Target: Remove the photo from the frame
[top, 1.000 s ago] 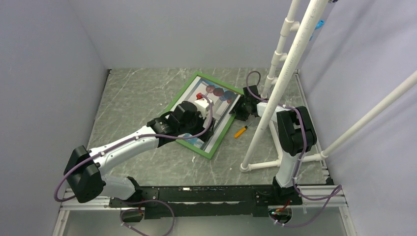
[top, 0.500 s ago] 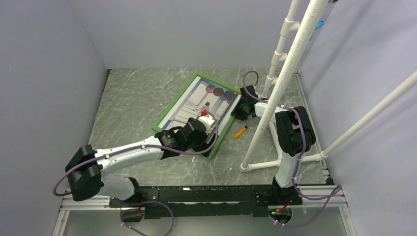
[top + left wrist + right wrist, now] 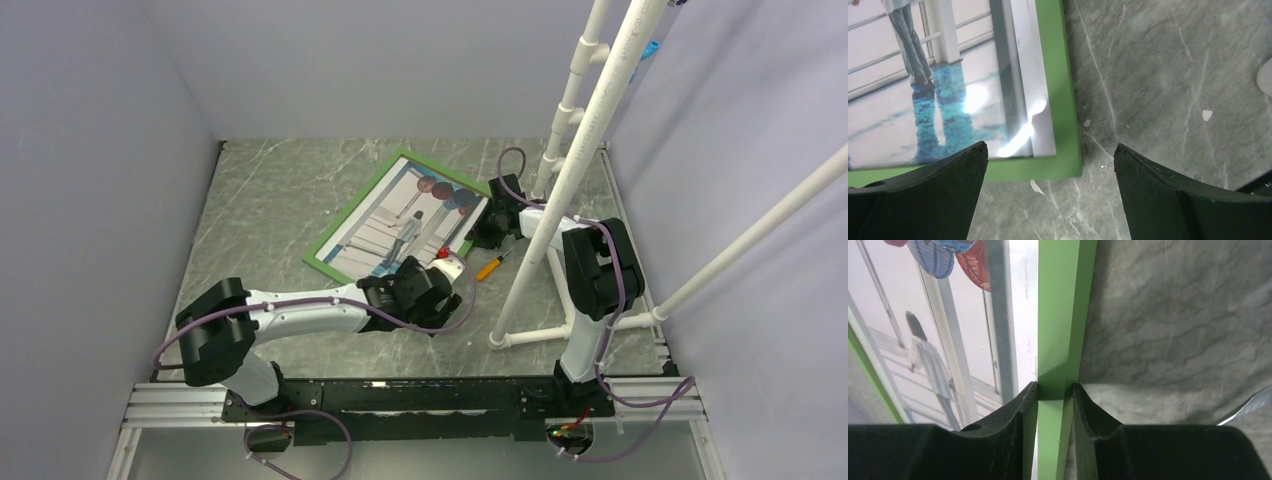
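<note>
Change: the left claw (image 3: 437, 280) is being drawn off the photo (image 3: 395, 225) to the frame (image 3: 355, 205)'s near corner.
Left claw: being held wide open, empty.
Right claw (image 3: 1054, 387): being pinched onto the frame's edge, clear only in its wrist view.
Photo: lying framed on the worktop (image 3: 270, 200).

Even diffuse light, soft shadows. Left wrist view: white glare on the photo (image 3: 938, 85), near fingers (image 3: 1173, 200) soft-focus. Right wrist view: frame (image 3: 1063, 310) sharp, shaded between fingers.

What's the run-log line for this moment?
left gripper: open, over frame corner | right gripper: shut on frame edge | photo: in frame, face up | task: photo not yet out
</note>
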`<action>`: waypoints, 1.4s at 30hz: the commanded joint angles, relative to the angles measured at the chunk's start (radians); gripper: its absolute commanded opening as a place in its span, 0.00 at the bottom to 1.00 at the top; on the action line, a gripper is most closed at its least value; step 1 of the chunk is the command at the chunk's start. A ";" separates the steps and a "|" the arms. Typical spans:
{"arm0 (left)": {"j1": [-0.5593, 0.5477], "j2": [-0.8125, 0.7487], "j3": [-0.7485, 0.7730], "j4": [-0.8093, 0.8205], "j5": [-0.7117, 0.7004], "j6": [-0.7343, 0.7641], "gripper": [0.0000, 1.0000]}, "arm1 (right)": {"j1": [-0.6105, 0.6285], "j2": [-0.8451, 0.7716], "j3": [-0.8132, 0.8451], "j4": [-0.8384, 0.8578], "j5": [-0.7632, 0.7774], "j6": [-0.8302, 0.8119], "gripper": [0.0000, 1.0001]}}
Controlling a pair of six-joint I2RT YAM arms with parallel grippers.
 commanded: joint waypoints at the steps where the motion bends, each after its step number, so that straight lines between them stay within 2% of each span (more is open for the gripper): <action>1: -0.031 0.055 0.072 -0.006 -0.114 0.027 0.99 | 0.012 -0.116 0.027 0.015 -0.146 0.076 0.00; 13: -0.102 0.253 0.172 -0.089 -0.480 0.103 1.00 | 0.010 -0.145 0.028 0.011 -0.191 0.128 0.00; 16: -0.115 0.298 0.194 -0.118 -0.526 0.106 0.99 | 0.008 -0.142 0.022 0.022 -0.194 0.117 0.00; 18: -0.110 0.243 0.167 -0.111 -0.469 0.074 0.99 | 0.002 -0.130 0.024 0.031 -0.198 0.065 0.00; 19: -0.108 0.199 0.133 -0.088 -0.412 0.066 0.99 | 0.002 -0.119 0.033 0.026 -0.192 0.017 0.05; 21: -0.106 0.102 0.078 -0.047 -0.312 0.050 0.99 | 0.004 -0.085 0.074 -0.035 -0.155 -0.085 0.41; 22: -0.105 0.054 0.052 -0.037 -0.277 0.039 0.99 | 0.005 -0.072 0.091 -0.054 -0.145 -0.129 0.49; 24: -0.096 -0.028 0.008 -0.030 -0.223 0.017 0.99 | 0.005 -0.062 0.080 -0.048 -0.138 -0.170 0.57; 27: -0.066 -0.122 -0.039 -0.022 -0.153 -0.007 0.99 | -0.003 -0.042 0.096 -0.063 -0.093 -0.178 0.65; 32: 0.034 -0.227 -0.097 -0.017 -0.021 -0.065 0.99 | 0.000 0.020 0.183 -0.159 0.056 -0.155 0.72; 38: 0.147 -0.334 -0.143 0.008 0.116 -0.120 0.99 | 0.032 0.088 0.283 -0.267 0.238 -0.124 0.75; 42: 0.207 -0.384 -0.197 0.074 0.177 -0.106 0.98 | 0.038 0.157 0.341 -0.293 0.248 -0.112 0.74</action>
